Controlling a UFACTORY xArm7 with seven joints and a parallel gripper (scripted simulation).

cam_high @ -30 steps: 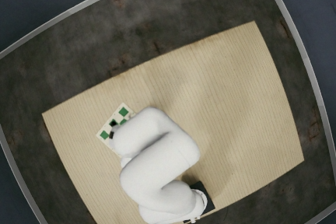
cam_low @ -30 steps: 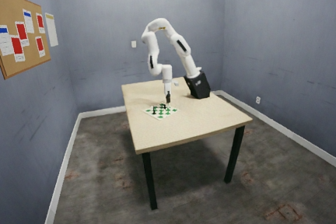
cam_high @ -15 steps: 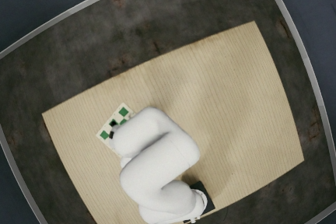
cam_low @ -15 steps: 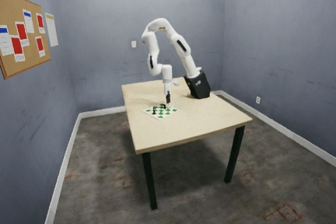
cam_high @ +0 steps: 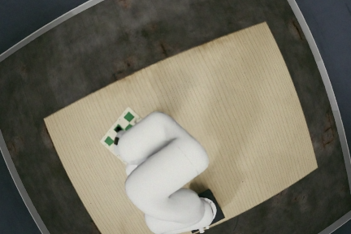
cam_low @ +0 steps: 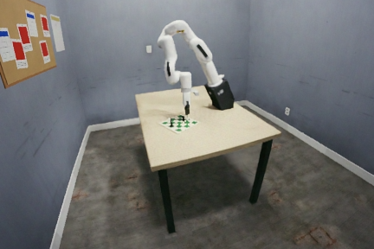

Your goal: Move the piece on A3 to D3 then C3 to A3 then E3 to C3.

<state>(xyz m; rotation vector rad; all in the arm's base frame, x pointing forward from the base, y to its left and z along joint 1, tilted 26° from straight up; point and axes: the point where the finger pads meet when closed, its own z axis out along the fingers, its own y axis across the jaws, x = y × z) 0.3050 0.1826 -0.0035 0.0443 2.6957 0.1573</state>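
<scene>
A small green-and-white chessboard (cam_low: 179, 123) lies on the wooden table, left of the middle. It also shows in the top view (cam_high: 120, 128), where my white arm hides most of it. Small dark pieces (cam_low: 172, 123) stand on the board; they are too small to tell their squares. One dark piece shows in the top view (cam_high: 118, 127). My gripper (cam_low: 187, 110) points straight down and hangs a little above the far side of the board. Its fingers are partly open and I see nothing between them. In the top view only a dark bit of the gripper (cam_high: 116, 140) shows.
The arm's black base (cam_low: 220, 94) stands at the far right of the table. The table edges are near the board's front-left side. Room walls, a cork board and a clock are far from the arm.
</scene>
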